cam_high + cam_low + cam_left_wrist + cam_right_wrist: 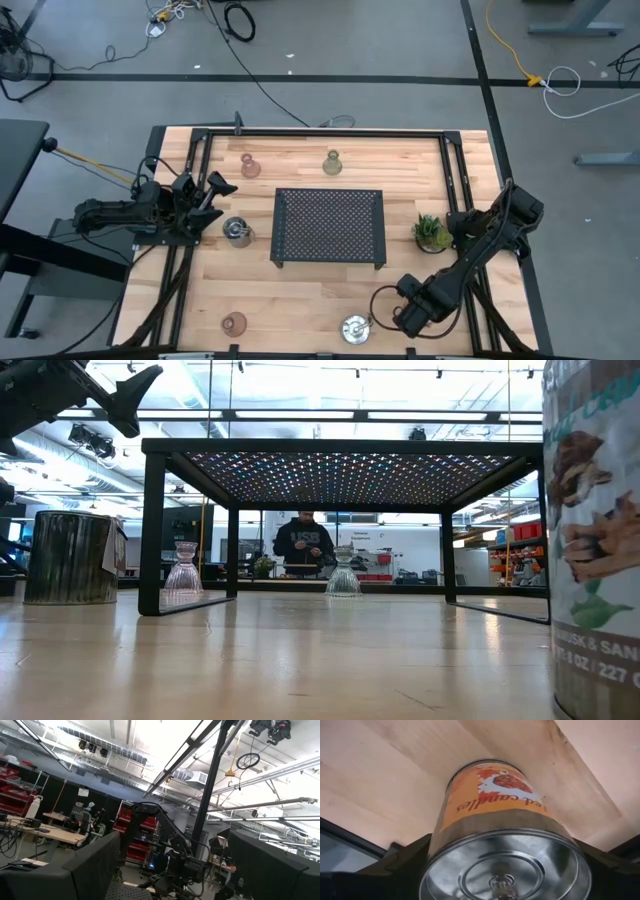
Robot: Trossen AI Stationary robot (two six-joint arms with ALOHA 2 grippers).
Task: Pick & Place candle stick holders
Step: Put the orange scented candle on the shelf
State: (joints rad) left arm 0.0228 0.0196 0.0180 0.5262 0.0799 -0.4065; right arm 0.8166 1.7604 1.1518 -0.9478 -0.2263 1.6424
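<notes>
Silver holder [357, 328] sits at table's [300, 290] near edge, between right gripper's [384, 306] spread fingers, unclear if gripped. Left gripper [205, 195] is spread, raised beside another silver holder [237, 231], left of tray [329, 227].

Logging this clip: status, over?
Left gripper open, raised beside left tin. Right gripper at front tin. Tray clear of both.

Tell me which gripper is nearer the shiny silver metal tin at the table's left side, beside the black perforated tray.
Left. The left gripper hangs open well above that silver tin. The right gripper is far across the table by the front edge, around another silver tin.
</notes>
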